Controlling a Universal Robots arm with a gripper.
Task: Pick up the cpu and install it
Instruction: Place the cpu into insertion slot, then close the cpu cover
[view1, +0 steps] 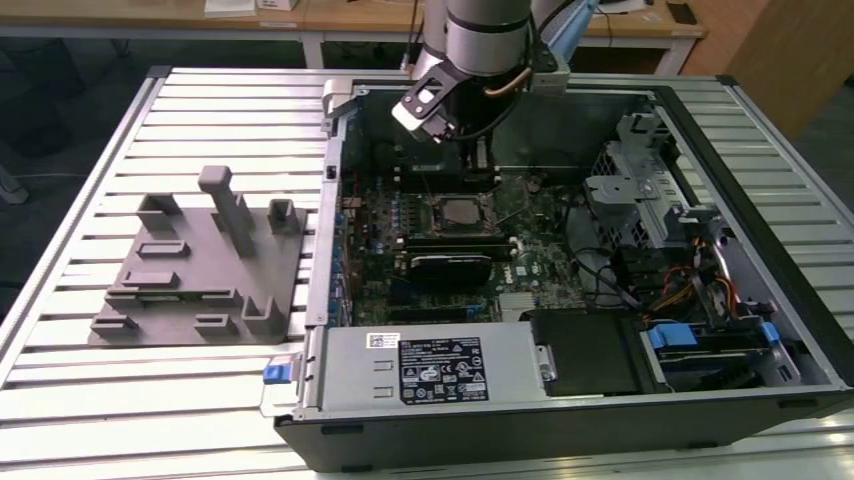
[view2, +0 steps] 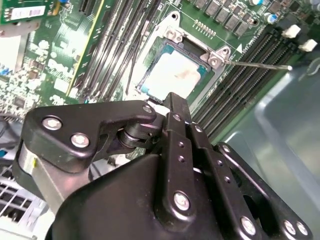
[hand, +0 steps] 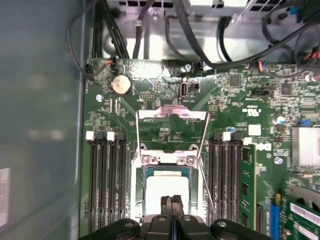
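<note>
Closest to the lens in the second wrist view is the black gripper (view2: 175, 102), its two fingers drawn together with no visible gap and nothing clamped between them. The first wrist view agrees: the tips meet along a thin seam. Directly beyond the tips lies the cpu (view2: 172, 75), silvery top upward, flat and square inside the socket (hand: 167, 159) on the green motherboard (hand: 160, 82), between two banks of memory slots (hand: 107, 180). In the exterior view the gripper hangs just above the cpu inside the open computer case (view1: 561, 435). Whether the tips touch the chip cannot be told, though they appear to stand slightly clear. The load plate (hand: 172, 114) is swung up and open, and the thin retention lever (view2: 260, 65) stands unlatched beside the socket. Judgement: pick-up and placement appear complete, and the step in hand is the end of seating, with the retention hardware not yet closed. Any further motion here calls for a straight path clear of the raised plate and lever, with no sideways load on the chip. On the counter (view1: 94, 400), right beside the case toward the exterior view's left, stands the grey fixture block (view1: 200, 290).
</note>
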